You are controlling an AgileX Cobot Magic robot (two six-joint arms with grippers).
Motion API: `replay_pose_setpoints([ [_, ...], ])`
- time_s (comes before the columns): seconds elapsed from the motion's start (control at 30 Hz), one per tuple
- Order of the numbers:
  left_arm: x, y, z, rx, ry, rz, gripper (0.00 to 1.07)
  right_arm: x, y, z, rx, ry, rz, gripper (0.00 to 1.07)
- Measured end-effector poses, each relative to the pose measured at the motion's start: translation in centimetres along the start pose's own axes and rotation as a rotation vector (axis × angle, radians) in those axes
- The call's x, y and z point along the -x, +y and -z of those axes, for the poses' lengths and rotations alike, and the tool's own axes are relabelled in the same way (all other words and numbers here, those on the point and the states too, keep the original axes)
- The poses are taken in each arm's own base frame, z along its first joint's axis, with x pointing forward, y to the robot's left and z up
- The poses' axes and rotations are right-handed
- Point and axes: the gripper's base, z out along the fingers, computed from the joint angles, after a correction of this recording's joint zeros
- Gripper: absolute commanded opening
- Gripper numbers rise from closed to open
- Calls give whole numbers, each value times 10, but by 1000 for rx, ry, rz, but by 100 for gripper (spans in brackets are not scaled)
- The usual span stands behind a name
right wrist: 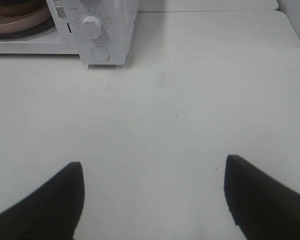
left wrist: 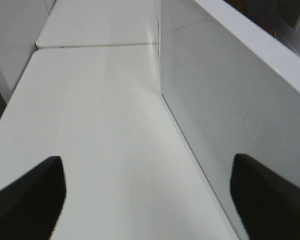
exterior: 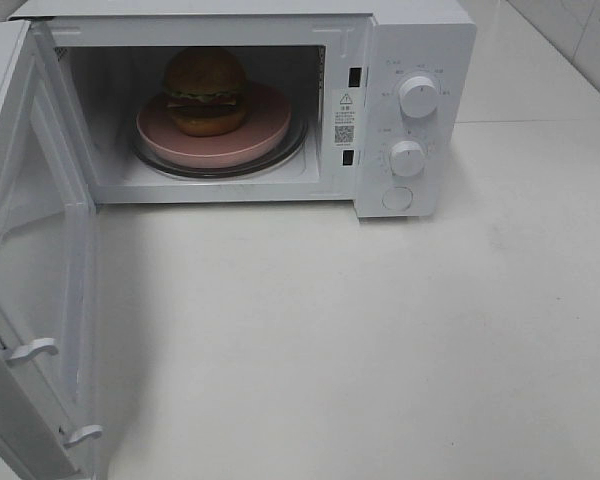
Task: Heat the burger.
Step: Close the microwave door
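The burger [exterior: 205,90] stands on a pink plate [exterior: 220,143] on the glass turntable inside the white microwave [exterior: 420,40], whose door [exterior: 30,250] hangs wide open to the left. Neither gripper shows in the exterior high view. In the left wrist view my left gripper [left wrist: 147,200] is open, its dark fingers spread wide close to the door's [left wrist: 230,100] outer face. In the right wrist view my right gripper [right wrist: 152,200] is open above bare table, well in front of the microwave [right wrist: 105,30]. A slice of the plate [right wrist: 20,22] shows there.
Two white knobs [exterior: 418,97] [exterior: 407,158] and a round button sit on the microwave's right panel. The white table [exterior: 380,350] stretches in front of it. The open door juts forward along the left side. A tiled wall rises at the back right.
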Motion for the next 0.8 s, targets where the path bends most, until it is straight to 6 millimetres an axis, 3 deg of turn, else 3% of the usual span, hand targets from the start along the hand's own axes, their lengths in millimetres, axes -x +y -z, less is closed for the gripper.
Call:
replay_pose_setpoints([
  [0.03,0,0,0,0,0,0,56,0,0,0,0,0,0,75],
  [0.07,6,1,1,11,-11,-5,41,0,0,0,0,0,0,75],
  [0.1,8,2,-1,14,-9,-1,13,0,0,0,0,0,0,75],
  [0.13,8,2,-1,14,-9,-1,13,0,0,0,0,0,0,75],
  [0.17,11,2,-6,14,12,10,0,0,0,0,0,0,0,75],
  [0.67,51,16,-61,79,-7,-16,0,0,0,0,0,0,0,75],
  [0.8,52,17,-71,82,-35,-16,0,0,0,0,0,0,0,75],
])
